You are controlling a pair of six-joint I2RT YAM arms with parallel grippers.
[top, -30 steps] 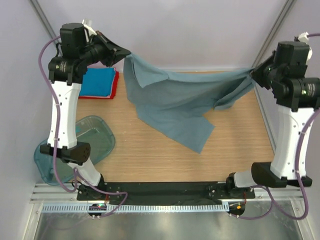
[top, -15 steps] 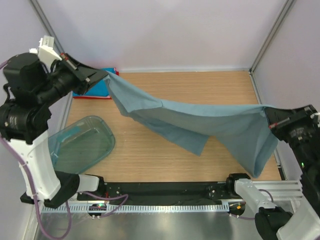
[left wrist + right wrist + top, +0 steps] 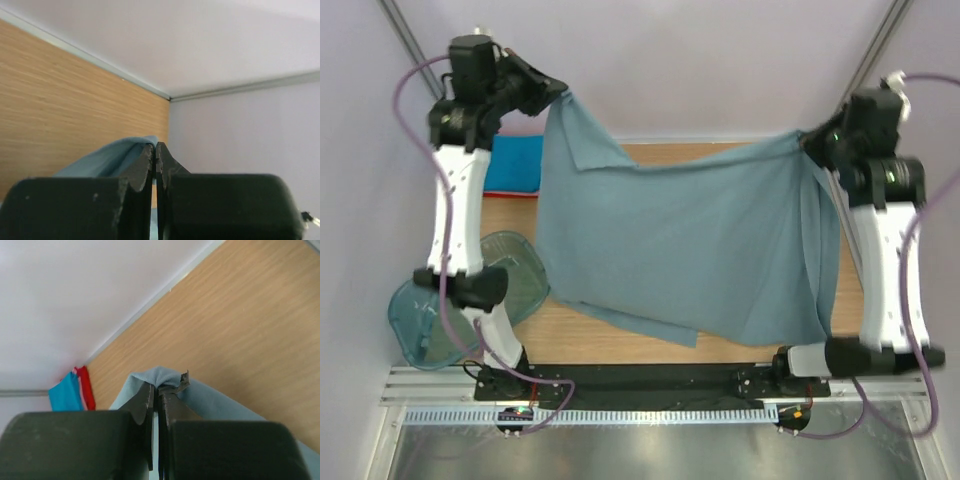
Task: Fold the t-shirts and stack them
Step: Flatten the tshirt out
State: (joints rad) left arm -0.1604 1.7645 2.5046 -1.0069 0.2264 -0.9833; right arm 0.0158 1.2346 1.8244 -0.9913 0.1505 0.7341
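Note:
A dusty grey-blue t-shirt [image 3: 690,250] hangs spread out above the table, stretched between both grippers. My left gripper [image 3: 558,95] is shut on its upper left corner at the back left; the cloth [image 3: 110,157] bunches over the left finger in the left wrist view. My right gripper [image 3: 810,145] is shut on the upper right corner; a fold of the shirt [image 3: 165,376] sits pinched at the tips [image 3: 158,387]. The shirt's lower edge drapes toward the table's front. A bright blue folded tee [image 3: 515,163] lies on a red one [image 3: 88,385] at the back left.
A translucent teal plastic tub [image 3: 445,310] sits at the front left, partly behind the left arm. The wooden table [image 3: 620,330] shows below the hanging shirt. Grey walls and metal frame posts close in the back and sides.
Both arms have swung back toward the rear from their forward pose. The shirt, slack and slanted before, now hangs as a wide flat sheet between them.

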